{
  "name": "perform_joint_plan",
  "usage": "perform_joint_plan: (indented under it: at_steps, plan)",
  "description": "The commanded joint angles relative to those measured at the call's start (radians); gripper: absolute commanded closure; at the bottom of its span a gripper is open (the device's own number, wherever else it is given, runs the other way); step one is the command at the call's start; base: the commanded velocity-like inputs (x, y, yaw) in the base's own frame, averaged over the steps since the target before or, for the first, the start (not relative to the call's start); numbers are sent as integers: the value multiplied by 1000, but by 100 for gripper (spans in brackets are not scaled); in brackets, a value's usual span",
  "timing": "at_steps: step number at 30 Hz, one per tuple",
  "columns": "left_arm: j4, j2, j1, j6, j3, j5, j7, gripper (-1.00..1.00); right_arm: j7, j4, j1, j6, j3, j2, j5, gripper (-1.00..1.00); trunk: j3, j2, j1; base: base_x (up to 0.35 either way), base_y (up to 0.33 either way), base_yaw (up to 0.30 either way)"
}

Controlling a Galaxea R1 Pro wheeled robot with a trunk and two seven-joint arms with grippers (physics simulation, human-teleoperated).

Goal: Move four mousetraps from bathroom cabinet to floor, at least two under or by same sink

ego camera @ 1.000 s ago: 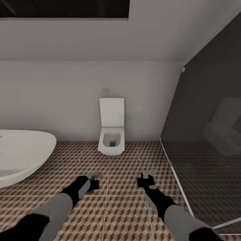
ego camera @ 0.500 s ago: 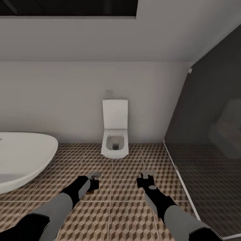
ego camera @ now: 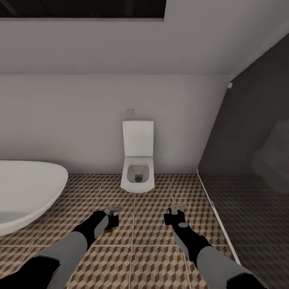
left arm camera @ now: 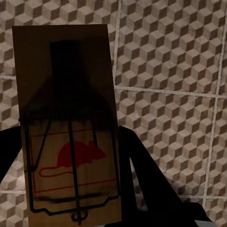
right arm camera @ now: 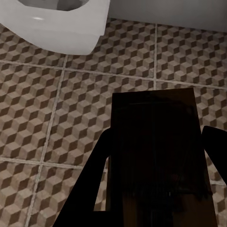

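Observation:
My left gripper (ego camera: 112, 215) is shut on a mousetrap (left arm camera: 66, 127), a tan board with a black spring bar and a red mouse patch, held above the bathroom floor (ego camera: 148, 224). Its dark fingers (left arm camera: 142, 165) flank the board. My right gripper (ego camera: 175, 212) is shut on a second mousetrap (right arm camera: 156, 156), which looks dark in shadow between its fingers (right arm camera: 90, 189). Both grippers hang low over the cube-patterned tiles (left arm camera: 179, 56) in front of me. The cabinet, the sink and the other mousetraps are out of view.
A white square toilet (ego camera: 137, 174) stands against the far wall, its bowl (right arm camera: 56, 23) just beyond my right gripper. A white oval bathtub (ego camera: 24, 192) fills the left side. A dark glass shower screen (ego camera: 249, 180) closes off the right.
The whole view has shifted, so the toilet sits a little further right and lower in the picture: the camera moved. Both arms keep the same pose and grip.

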Motion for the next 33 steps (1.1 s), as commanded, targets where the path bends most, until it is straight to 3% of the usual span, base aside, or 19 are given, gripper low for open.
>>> perform_joint_plan:
  at_steps: [1, 20, 33]
  plan:
    - [-2, 0, 0, 5, -8, 10, 10, 100, -7, 0, -1, -2, 8, 0, -8, 100, -2, -2, 1, 1, 0, 0]
    - [-2, 0, 0, 4, -8, 10, 10, 100, -7, 1, -1, -2, 11, 0, -9, 100, -18, -2, 1, 6, 0, 0]
    - [-2, 0, 0, 4, -8, 10, 10, 100, -7, 1, -1, -2, 11, 0, -9, 100, -40, -2, 1, 272, 0, 0]
